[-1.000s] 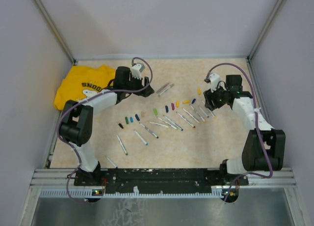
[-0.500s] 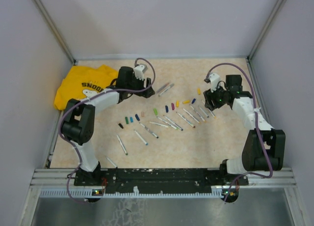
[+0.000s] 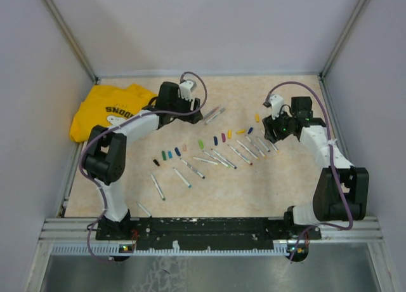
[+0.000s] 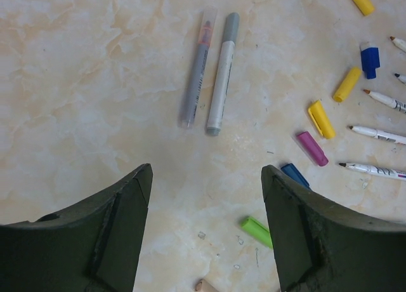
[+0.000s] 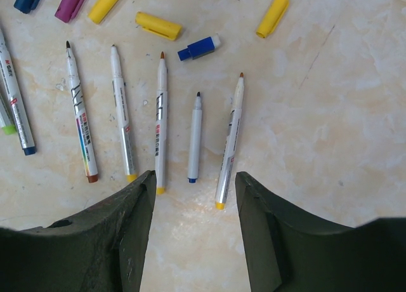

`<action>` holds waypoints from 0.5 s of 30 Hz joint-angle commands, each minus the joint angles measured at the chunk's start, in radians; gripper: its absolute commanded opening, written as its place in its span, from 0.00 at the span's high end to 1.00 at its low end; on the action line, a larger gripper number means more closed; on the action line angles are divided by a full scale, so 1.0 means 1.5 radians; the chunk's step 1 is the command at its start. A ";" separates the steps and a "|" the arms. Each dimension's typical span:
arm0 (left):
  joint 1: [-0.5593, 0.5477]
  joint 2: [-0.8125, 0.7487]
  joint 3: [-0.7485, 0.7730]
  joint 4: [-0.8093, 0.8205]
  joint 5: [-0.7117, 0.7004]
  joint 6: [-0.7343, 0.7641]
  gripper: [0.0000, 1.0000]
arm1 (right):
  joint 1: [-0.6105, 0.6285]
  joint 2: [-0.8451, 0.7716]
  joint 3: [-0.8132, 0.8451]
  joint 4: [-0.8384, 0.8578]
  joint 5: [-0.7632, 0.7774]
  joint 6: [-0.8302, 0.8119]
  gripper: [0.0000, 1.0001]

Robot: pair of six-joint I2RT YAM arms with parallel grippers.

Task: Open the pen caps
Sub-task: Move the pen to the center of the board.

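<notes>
L arm is swinging across toward the middle of the table (image 3: 279,178): its wrist is now sitting further R than a sec ago, while the R arm isn't shifting at all.

L gripper (image 4: 206,190) is hanging w/ fingers spread wide & nothing btw them. Just ahead of the tips, almost centred on the gap, two capped pens (image 4: 212,76) are lying side by side, nearly touching, well apart from everything else. Their long axes are running away from the wrist, leaning a little R at the far end. So they're lying crosswise to the line the fingers close along, and a pinch across one barrel is looking doable w/o much wrist turn.

The pen caps still to be pulled are prob. sitting at the far ends, the grey one (image 4: 231,26) being plain enough. The clear pen's cap seam is too faint to call.

Loose caps (image 4: 321,119) are lying off to the R of the pair, beside the uncapped pens (image 5: 162,120).

R gripper (image 5: 195,184) is holding its fingers moderately apart, empty, near that uncapped row & well away from the capped pair. L is clearly the nearer arm. R would be needing to cross over for the cap pull.
</notes>
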 commanded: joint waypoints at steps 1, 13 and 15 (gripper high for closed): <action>-0.006 0.019 0.039 -0.027 -0.017 0.021 0.26 | 0.009 -0.014 0.011 0.011 -0.003 -0.009 0.47; -0.008 0.056 0.105 -0.078 -0.015 0.042 0.31 | 0.012 -0.014 0.010 0.011 0.000 -0.010 0.47; -0.008 0.065 0.119 -0.087 -0.015 0.044 0.31 | 0.013 -0.012 0.010 0.011 0.000 -0.010 0.47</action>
